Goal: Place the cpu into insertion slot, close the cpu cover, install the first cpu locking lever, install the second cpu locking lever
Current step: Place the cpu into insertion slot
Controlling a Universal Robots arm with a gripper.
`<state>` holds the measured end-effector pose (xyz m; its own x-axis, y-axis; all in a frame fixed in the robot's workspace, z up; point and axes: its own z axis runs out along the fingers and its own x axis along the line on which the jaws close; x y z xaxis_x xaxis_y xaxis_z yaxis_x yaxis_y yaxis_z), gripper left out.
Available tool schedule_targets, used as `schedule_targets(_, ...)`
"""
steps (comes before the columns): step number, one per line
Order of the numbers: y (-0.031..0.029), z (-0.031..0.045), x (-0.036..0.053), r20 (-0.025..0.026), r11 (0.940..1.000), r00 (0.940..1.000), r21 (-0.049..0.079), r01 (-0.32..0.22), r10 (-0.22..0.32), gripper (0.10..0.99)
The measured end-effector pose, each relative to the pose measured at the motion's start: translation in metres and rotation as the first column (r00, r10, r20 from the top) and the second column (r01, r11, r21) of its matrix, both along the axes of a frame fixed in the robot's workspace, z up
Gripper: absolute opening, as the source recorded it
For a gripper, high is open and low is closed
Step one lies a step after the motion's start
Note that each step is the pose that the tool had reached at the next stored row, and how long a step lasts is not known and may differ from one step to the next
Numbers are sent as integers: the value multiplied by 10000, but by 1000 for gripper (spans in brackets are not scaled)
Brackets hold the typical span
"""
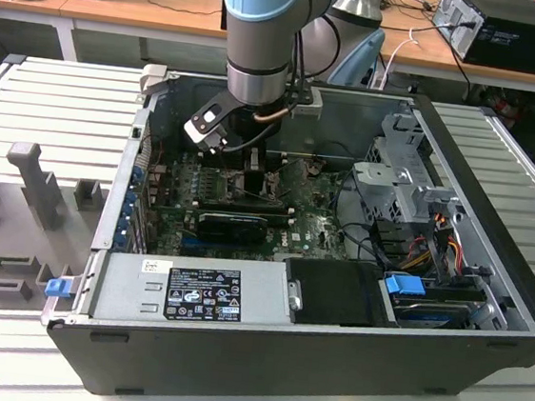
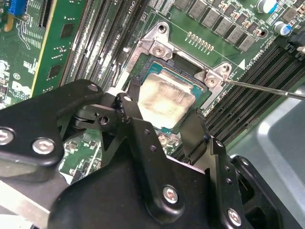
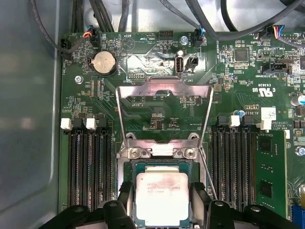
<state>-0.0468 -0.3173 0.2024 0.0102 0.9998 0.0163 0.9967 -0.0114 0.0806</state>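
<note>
Nearest the wrist cameras, the tool [image 3: 162, 206] hangs low over the cpu [image 3: 163, 188] and brackets it on 2 opposite sides. Whether it is clamped on the chip or merely standing beside it I cannot tell. The cpu lies silver face up inside the insertion slot [image 3: 131, 153], mid-board between 2 banks of memory slots [image 3: 88, 167] on the green motherboard [image 3: 238, 76]. It looks seated, though the tool hides its near edge, so a slight skew cannot be ruled out. That is the main risk as I judge it. If the chip rests crooked on the socket contacts, a downward push or sideways drag from the tool could bend them, and a lift with any grip on it could pull the chip askew. Just beside the slot, 1 thin locking lever [image 3: 208, 176] stands unlatched, close enough to the tool to be snagged. Beyond it, the cpu cover [image 3: 162, 87] is swung open from its hinge at the slot's far edge, reaching toward the coin battery [image 3: 104, 62]. Farther off, in the exterior view, the arm [image 1: 257, 27] comes down near the far wall of the computer case [image 1: 326, 370], which sits on the table [image 1: 49, 91]. Its wrist points almost straight down into the open case.
</note>
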Motion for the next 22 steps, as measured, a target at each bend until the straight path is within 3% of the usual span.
schedule_targets(5, 0, 93, 1, -1, 10000, 10000, -53, 0, 0, 588)
schedule_targets(6, 0, 111, 1, -1, 10000, 10000, -76, 0, 0, 459)
schedule_targets(12, 0, 218, 2, -3, 9996, 10000, -283, 1, -1, 106)
schedule_targets(22, 0, 352, 2, -2, 9994, 10000, -339, 1, -1, 106)
